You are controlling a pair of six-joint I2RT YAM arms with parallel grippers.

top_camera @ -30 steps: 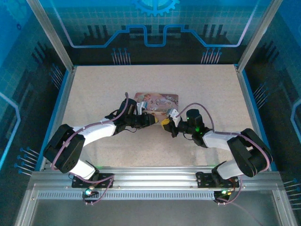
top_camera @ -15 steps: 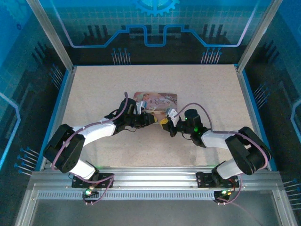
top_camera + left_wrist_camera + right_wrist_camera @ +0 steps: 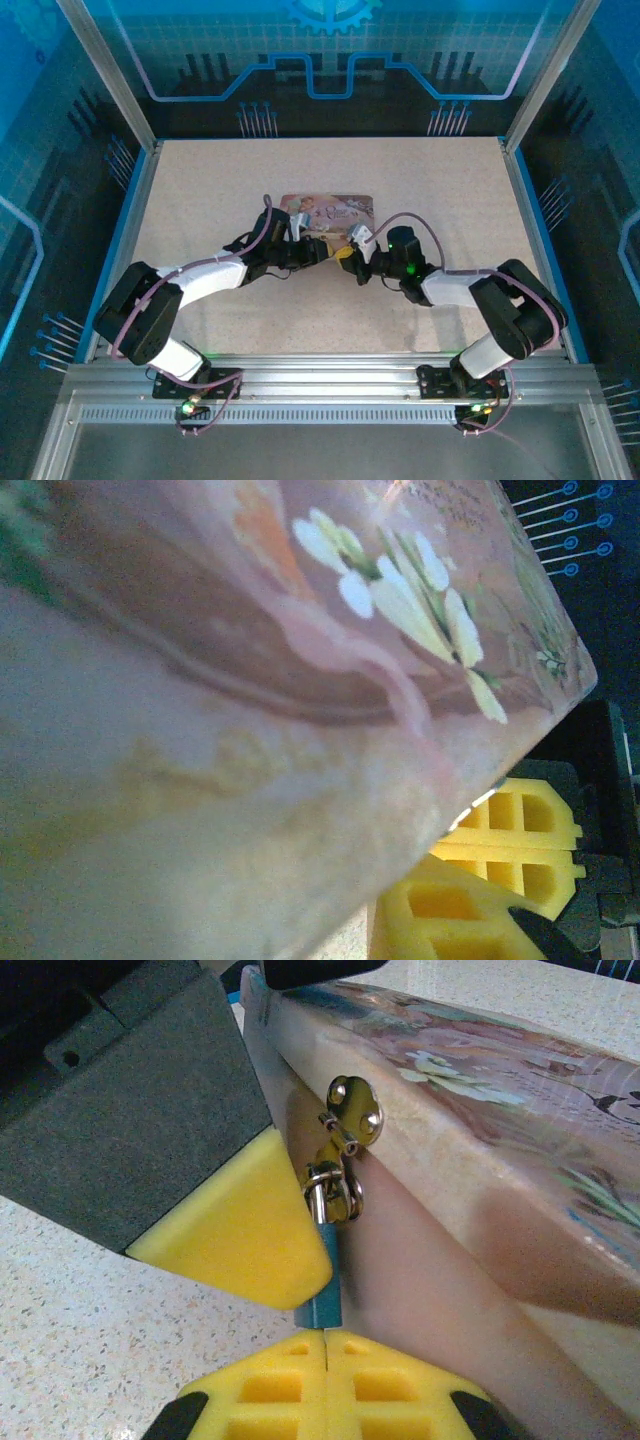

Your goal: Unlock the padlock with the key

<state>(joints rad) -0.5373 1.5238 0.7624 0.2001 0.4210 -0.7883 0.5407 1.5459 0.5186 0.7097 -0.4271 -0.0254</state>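
**Right claw holding the padlock [image 3: 335, 1192] at the front wall of the tin [image 3: 470, 1200]**

My right claw [image 3: 326, 1355] is pinching the padlock. Its two yellow pads [image 3: 260, 1390] are pressing together with no gap showing, and the padlock's body, looking bluish here, is rising out of the seam between them. The padlock's metal shackle is passing through the round clasp [image 3: 352, 1108] on the tin. The padlock is lying close against the tin's front wall, well above the table [image 3: 80, 1340].

My left claw [image 3: 316, 250] is working at the same wall of the tin. One of its pads is leaning in beside the padlock, touching it or nearly so. That claw is standing partly open, and I cannot tell whether it is gripping anything.

As I judge it, several things are threatening the next move:
- The padlock is held in my right claw, but a push from the key may still swing it aside instead of seating the blade.
- I am holding the padlock by its bottom end, so a twist may spin it between my pads or flick it out.
- Turning with the blade only partly in may jam or bend it.
- The tin looks light, and pressing toward it may slide it away and take the lock with it.
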